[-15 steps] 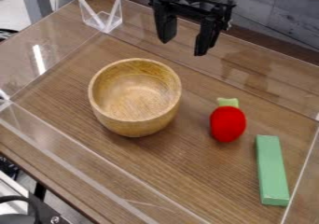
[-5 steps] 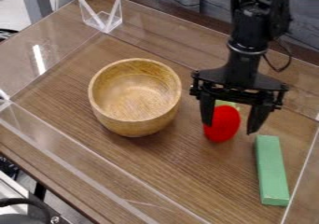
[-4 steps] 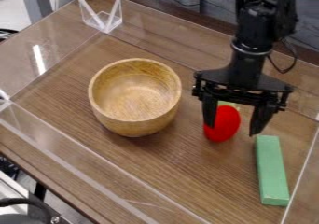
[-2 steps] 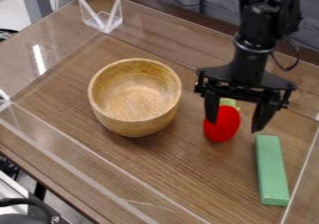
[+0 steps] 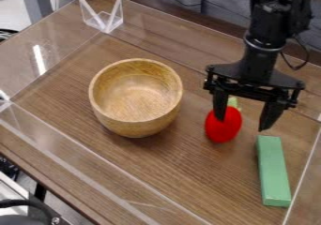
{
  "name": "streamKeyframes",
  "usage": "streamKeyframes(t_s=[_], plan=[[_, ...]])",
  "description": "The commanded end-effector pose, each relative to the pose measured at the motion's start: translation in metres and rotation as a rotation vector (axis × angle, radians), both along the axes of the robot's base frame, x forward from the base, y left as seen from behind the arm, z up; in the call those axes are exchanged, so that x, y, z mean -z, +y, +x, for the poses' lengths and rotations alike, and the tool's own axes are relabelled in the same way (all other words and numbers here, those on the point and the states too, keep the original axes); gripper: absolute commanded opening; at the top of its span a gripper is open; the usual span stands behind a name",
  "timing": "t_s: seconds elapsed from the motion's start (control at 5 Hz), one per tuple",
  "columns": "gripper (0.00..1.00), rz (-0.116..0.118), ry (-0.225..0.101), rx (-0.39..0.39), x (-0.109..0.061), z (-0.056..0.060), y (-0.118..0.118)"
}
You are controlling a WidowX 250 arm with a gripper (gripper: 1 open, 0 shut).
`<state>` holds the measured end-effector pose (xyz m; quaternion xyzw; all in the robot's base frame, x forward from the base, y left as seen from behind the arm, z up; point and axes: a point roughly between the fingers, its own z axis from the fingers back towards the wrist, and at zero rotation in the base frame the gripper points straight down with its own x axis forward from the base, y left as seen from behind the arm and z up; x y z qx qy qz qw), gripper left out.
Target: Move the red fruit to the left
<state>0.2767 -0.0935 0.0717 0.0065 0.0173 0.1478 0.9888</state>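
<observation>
One block (image 5: pixel 272 170), one fruit (image 5: pixel 223 125), one bowl (image 5: pixel 135 97), one gripper (image 5: pixel 247 117) and one clear corner piece (image 5: pixel 100 15) show on the table (image 5: pixel 150 172).

The block is nearest: flat, pale green, rectangular, lying lengthwise just below and to the right of the right finger, apart from it.

The bowl is round, light wood, and sits well to the left of the jaws, near the fruit but not touching it. Nothing lies in it; only its bare grained floor shows. A low clear wall (image 5: pixel 75 177) runs around the tabletop, so bowl, fruit and block all lie inside this shallow tray.

The fruit is small, rounded and bright red, much smaller than the bowl, with a bit of green at its top partly hidden behind the left finger. It rests on the wood between bowl and block, under the jaws and toward their left side: the left finger stands at its upper edge, the right finger stands off to its right with bare table between. Whether the left finger touches it cannot be told.

The jaws are spread wide, black fingers pointing down, closed on nothing.

Farthest, the folded clear corner piece stands at the tray's rear left, well away from the jaws.
</observation>
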Motion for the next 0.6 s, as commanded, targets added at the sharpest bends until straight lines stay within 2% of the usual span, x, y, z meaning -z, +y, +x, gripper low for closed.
streamKeyframes(t_s=[0.0, 0.2, 0.4], plan=[[1.00, -0.007, -0.046, -0.034, -0.020, 0.013, -0.006], [1.00, 0.001, -0.039, -0.075, -0.026, 0.015, -0.007], [1.00, 0.009, -0.030, -0.021, -0.011, 0.011, -0.008]])
